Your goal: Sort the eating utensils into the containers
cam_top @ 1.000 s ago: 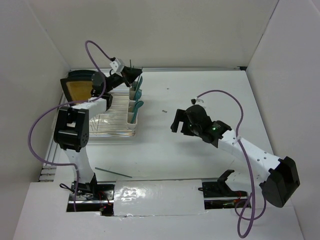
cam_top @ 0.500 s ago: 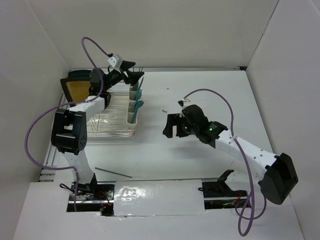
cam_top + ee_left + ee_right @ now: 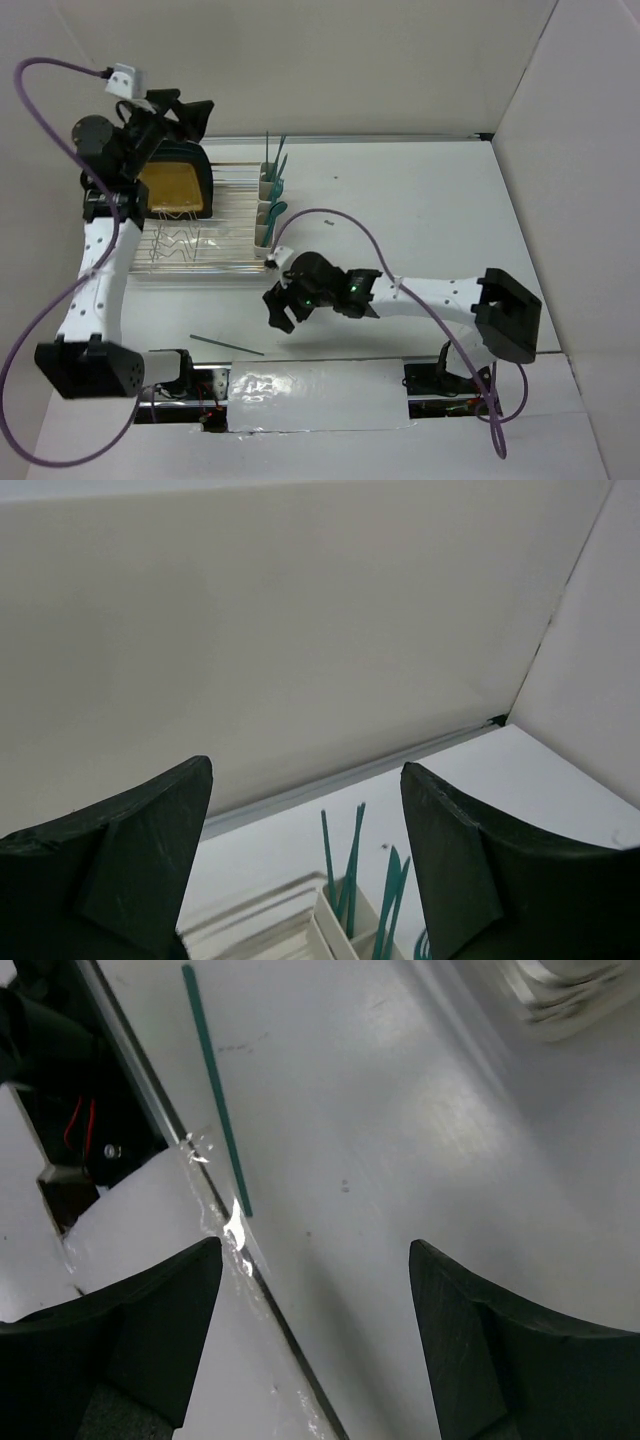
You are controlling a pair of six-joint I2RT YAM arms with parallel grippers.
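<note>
One slim teal utensil [image 3: 227,345] lies flat on the table near the front edge; in the right wrist view this utensil [image 3: 215,1090] runs along the taped edge, ahead and left of the fingers. My right gripper [image 3: 273,308] [image 3: 315,1260] hovers just right of it, open and empty. Several teal utensils [image 3: 275,180] [image 3: 352,870] stand upright in the cream-white containers [image 3: 266,215] [image 3: 335,930] on the right side of the wire rack. My left gripper [image 3: 193,108] [image 3: 305,780] is raised high above the rack's far left, open and empty.
The wire dish rack [image 3: 200,240] sits at the left with a tan-and-black board [image 3: 172,186] standing in it. A rack corner [image 3: 560,1000] shows in the right wrist view. White walls enclose the table. A taped strip [image 3: 320,385] runs along the near edge.
My left gripper opened over the containers and rose up and back to the left. My right arm swung left and toward the front edge, nearing the lying utensil.
</note>
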